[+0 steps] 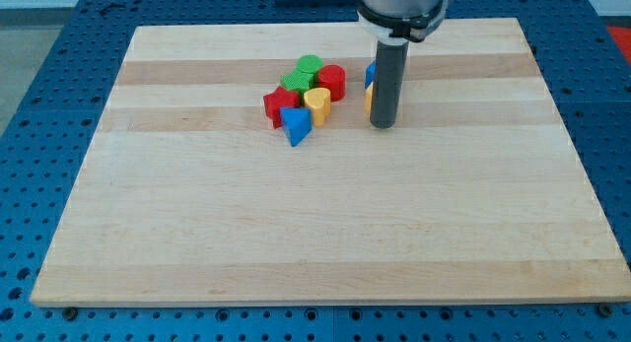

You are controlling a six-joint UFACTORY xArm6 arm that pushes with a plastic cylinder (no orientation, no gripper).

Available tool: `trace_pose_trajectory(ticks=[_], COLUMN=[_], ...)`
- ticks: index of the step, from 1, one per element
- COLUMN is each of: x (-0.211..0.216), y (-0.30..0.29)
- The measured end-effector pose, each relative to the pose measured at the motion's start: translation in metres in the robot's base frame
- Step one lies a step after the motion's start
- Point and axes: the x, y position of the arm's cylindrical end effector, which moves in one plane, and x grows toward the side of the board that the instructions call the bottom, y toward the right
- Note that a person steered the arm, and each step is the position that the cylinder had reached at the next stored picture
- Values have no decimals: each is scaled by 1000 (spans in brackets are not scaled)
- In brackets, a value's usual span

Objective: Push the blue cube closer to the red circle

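Observation:
The red circle (332,82) stands in a cluster of blocks near the view's top centre. The blue cube (370,73) is to its right and mostly hidden behind my rod; only a sliver of its left edge shows. A yellow block (368,96), also mostly hidden, sits just below the blue cube. My tip (384,125) rests on the board just right of and below these two blocks, about 50 px right of the red circle.
The cluster also holds two green blocks (309,65) (294,83), a red block (279,104), a yellow heart (317,102) and a blue triangle (295,125). The wooden board (315,224) lies on a blue perforated table (39,105).

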Motion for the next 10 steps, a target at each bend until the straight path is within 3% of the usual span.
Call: trace_pose_trajectory(ticks=[2,4,10], x=[-22,-102,-87], y=[82,77,19])
